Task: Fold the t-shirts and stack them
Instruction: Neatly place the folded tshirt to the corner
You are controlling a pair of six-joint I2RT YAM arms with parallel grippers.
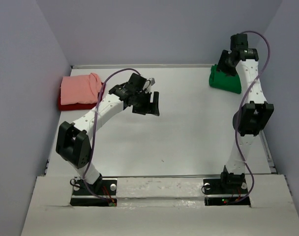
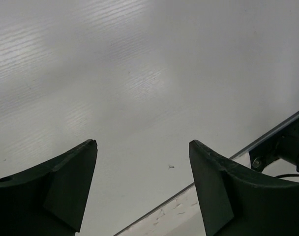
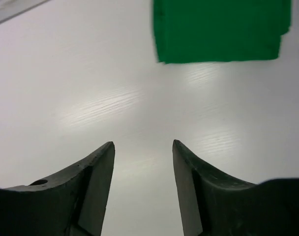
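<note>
A folded salmon pink t-shirt [image 1: 79,88] lies on a dark red t-shirt [image 1: 71,105] at the far left of the table. A folded bright green t-shirt [image 1: 225,80] lies at the far right; it also shows at the top of the right wrist view [image 3: 221,29]. My left gripper [image 1: 148,108] [image 2: 142,143] is open and empty above the bare middle of the table, right of the pink and red pile. My right gripper [image 1: 222,67] [image 3: 142,142] is open and empty, held just by the green t-shirt without touching it.
The white table [image 1: 189,128] is walled by grey panels at the back and both sides. Its front edge and the right arm's base [image 2: 282,150] show in the left wrist view. The right arm [image 1: 250,118] stands along the right side.
</note>
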